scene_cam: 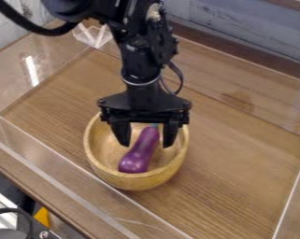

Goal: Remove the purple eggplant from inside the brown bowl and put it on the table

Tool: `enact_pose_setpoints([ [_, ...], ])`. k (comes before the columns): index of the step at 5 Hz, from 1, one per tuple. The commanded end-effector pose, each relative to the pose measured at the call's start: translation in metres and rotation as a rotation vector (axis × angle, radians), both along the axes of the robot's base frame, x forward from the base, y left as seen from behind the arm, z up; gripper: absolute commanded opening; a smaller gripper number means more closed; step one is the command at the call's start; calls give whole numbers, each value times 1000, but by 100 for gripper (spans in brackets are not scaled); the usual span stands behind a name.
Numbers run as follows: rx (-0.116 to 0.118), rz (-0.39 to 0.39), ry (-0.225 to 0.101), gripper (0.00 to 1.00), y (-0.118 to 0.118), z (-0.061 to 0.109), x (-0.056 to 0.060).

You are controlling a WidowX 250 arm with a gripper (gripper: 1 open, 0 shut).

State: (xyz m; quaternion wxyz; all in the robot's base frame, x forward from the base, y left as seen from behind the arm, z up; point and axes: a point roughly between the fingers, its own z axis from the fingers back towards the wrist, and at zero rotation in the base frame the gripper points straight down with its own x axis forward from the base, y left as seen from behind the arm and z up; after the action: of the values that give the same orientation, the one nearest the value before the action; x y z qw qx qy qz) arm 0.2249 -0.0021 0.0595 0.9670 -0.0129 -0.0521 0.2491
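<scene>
Purple and glossy, the eggplant (139, 149) lies inside the brown bowl (102, 159), slanted across the grainy floor with its rounded, bulbous end low toward the near rim and its narrower end pointing up toward the far rim, under the arm. It rests on the bowl's inner surface, and no part of it reaches over the thick rim. Above it the end effector (145, 133) points straight down into the bowl with its two black fingers (119, 133) spread wide, one on each side of the eggplant's upper part; it is released, and the fingers stand apart from the eggplant rather than pressing on it, though whether the upper tip brushes the black body between them cannot be told. The fingertips dip to about the level of the rim, inside its circle. The bowl sits on the wood-grain desk (239, 121) toward the near edge, roughly midway along it, close to the clear acrylic wall (78, 210) that runs along that edge. More acrylic walling stands along the left edge and the far side. The black arm rises from the end effector toward the far left corner.
</scene>
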Motion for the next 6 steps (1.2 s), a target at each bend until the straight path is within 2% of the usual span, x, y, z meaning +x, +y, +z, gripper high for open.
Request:
enact_pose_setpoints([
  [1, 10, 10, -17, 100, 4, 1, 2],
  [5, 33, 34, 1, 100, 10, -14, -5],
  [6, 36, 40, 3, 0, 10, -17, -5],
])
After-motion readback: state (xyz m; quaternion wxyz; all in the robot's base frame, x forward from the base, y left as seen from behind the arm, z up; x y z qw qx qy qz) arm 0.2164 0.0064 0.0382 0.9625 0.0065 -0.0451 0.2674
